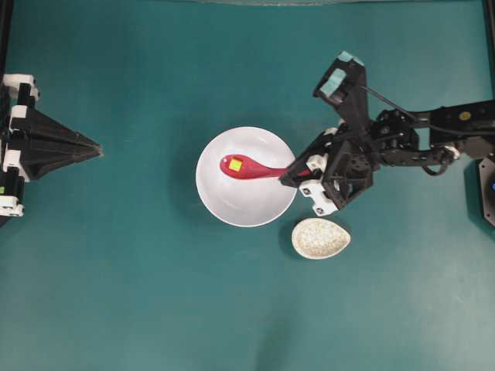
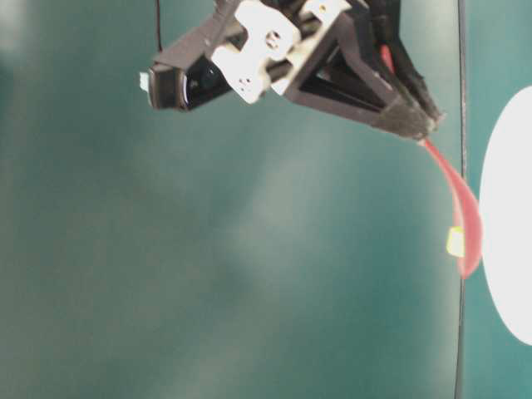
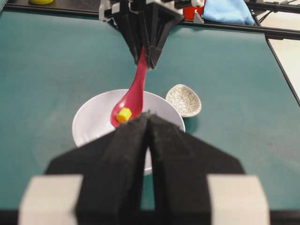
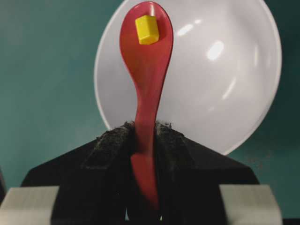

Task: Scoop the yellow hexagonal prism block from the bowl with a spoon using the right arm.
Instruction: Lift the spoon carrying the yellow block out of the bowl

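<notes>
My right gripper (image 1: 290, 176) is shut on the handle of the pink-red spoon (image 1: 251, 168) and holds it over the large white bowl (image 1: 247, 205). The yellow block (image 1: 235, 165) lies in the spoon's scoop. In the right wrist view the fingertips (image 4: 115, 136) clamp the handle of the spoon (image 4: 147, 70), with the block (image 4: 147, 29) near the scoop's tip and the bowl (image 4: 220, 79) behind. In the table-level view the spoon (image 2: 465, 216) sits just clear of the bowl (image 2: 511, 216). My left gripper (image 1: 99, 149) is shut and empty, far left of the bowl.
A small speckled beige oval dish (image 1: 320, 238) stands on the teal table just beside the bowl, near my right gripper. In the left wrist view a blue cloth (image 3: 227, 11) lies beyond the table's far edge.
</notes>
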`<state>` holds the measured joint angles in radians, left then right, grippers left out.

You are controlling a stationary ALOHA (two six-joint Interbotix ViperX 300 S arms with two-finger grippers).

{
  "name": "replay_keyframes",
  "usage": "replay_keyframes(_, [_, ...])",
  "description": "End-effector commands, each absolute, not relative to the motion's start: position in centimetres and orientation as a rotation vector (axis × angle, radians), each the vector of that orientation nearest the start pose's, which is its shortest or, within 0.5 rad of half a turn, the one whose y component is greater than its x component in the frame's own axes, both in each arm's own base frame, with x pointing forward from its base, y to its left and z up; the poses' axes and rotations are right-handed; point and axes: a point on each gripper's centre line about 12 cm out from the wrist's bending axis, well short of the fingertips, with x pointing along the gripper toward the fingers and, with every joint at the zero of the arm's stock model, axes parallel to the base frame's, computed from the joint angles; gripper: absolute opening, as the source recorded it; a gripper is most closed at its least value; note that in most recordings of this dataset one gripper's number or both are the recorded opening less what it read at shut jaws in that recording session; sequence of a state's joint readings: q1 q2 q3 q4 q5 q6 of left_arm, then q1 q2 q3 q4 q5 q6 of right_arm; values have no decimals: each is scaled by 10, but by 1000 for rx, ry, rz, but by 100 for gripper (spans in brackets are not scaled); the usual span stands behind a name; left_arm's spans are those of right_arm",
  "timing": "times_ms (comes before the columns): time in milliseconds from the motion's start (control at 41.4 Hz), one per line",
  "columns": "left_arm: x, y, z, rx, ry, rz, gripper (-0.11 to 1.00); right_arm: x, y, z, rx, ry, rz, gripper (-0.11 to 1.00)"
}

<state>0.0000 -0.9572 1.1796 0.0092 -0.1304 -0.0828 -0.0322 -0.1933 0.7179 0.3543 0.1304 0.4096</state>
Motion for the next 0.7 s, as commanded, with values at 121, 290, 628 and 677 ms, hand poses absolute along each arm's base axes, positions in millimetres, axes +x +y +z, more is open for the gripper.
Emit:
replay_keyframes(121, [201, 0, 276, -74, 81, 2, 1, 350, -1, 237, 761, 546, -194, 21])
replay_keyframes(290, [201, 0, 276, -75, 81, 2, 1, 345, 0, 246, 759, 523, -180, 21])
replay_keyframes(628, [200, 0, 280, -74, 66, 2, 1, 336, 1, 263, 734, 488, -155, 21])
replay_keyframes(677, [200, 0, 280, -74, 61, 1, 1, 336, 1, 264, 725, 484, -152, 21])
